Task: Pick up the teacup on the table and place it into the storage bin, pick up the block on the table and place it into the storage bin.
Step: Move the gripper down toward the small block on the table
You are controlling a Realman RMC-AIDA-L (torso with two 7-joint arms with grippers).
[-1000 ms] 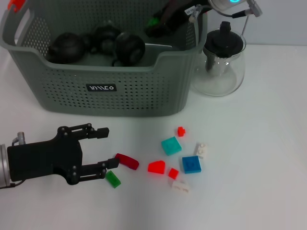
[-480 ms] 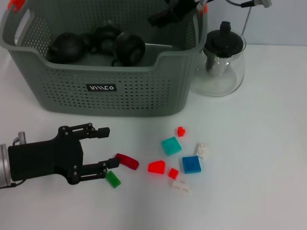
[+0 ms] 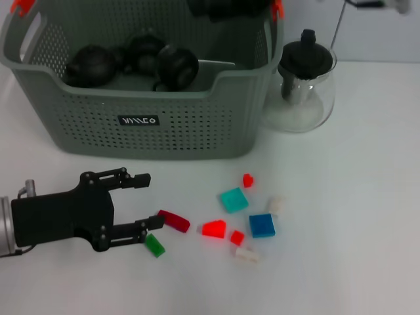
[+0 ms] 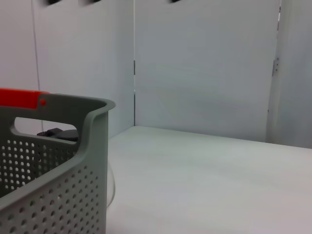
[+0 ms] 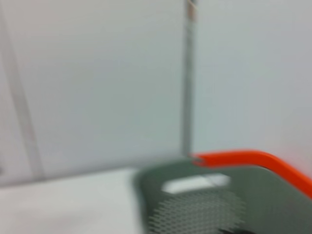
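The storage bin, a grey-green perforated basket with orange clips, stands at the back left and holds several dark round teacups. No teacup shows on the table. Loose blocks lie in front of the bin: a dark red block, a green block, a red block, a teal block and a blue block. My left gripper is open and low at the front left, its fingertips just left of the dark red block. My right gripper is a dark shape over the bin's back edge.
A glass teapot with a black lid stands right of the bin. Small red and white blocks lie around the blue block. The bin's corner is at the lower left of the left wrist view. The right wrist view shows its blurred orange clip.
My right gripper has risen and moved left above the bin's back edge, mostly leaving the head view. The left gripper and the blocks on the table have not moved.
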